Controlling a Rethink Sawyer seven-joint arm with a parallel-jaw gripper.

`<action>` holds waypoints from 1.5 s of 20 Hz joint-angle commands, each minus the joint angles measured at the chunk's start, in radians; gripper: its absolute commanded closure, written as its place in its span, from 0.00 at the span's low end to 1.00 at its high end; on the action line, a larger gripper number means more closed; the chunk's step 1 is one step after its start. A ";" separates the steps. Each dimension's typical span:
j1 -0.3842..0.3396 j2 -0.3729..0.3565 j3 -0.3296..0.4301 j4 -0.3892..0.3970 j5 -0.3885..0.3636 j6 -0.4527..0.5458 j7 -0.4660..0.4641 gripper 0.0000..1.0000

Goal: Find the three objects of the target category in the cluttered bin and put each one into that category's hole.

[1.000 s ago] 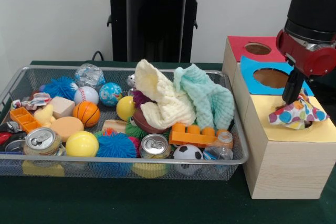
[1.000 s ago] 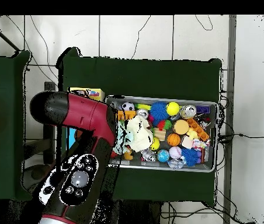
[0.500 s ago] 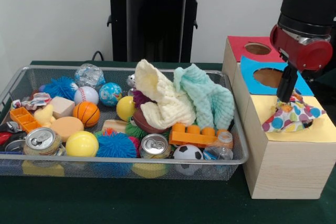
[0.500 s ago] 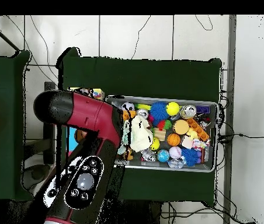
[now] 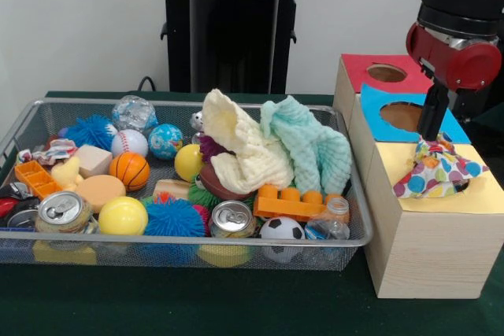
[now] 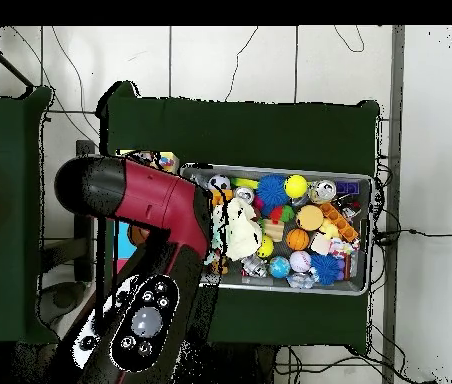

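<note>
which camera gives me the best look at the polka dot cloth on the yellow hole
The front view. There the polka dot cloth shows whole, bunched over the hole in the yellow box top, with the gripper right above it. In the overhead view the arm covers that spot, leaving only a scrap of cloth visible beside it.

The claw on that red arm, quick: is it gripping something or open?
Gripper: sits right at the top of the polka-dot cloth that is bunched in the yellow hole; it is shut.
</note>
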 commanded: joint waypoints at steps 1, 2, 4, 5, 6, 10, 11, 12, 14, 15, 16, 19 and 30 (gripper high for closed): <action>-0.028 -0.005 0.091 0.059 -0.026 0.024 0.086 1.00; -0.027 -0.008 0.090 0.054 -0.026 0.032 0.090 1.00; -0.024 -0.014 0.094 0.051 -0.021 0.034 0.094 1.00; -0.021 -0.010 0.094 0.042 -0.020 0.037 0.099 1.00; -0.020 -0.004 0.095 0.035 -0.019 0.038 0.104 1.00; -0.018 0.039 0.109 0.013 -0.009 -0.001 0.122 1.00; -0.019 0.047 0.113 0.015 -0.006 -0.011 0.123 1.00; -0.017 0.056 0.116 0.012 -0.004 -0.021 0.128 1.00; -0.016 0.069 0.119 0.011 -0.002 -0.030 0.132 1.00; -0.014 0.075 0.119 0.010 -0.002 -0.034 0.134 1.00; -0.012 0.081 0.118 0.009 -0.002 -0.038 0.136 1.00; -0.011 0.088 0.127 0.014 0.003 -0.049 0.133 1.00; 0.001 0.110 0.128 -0.004 0.017 -0.055 0.148 1.00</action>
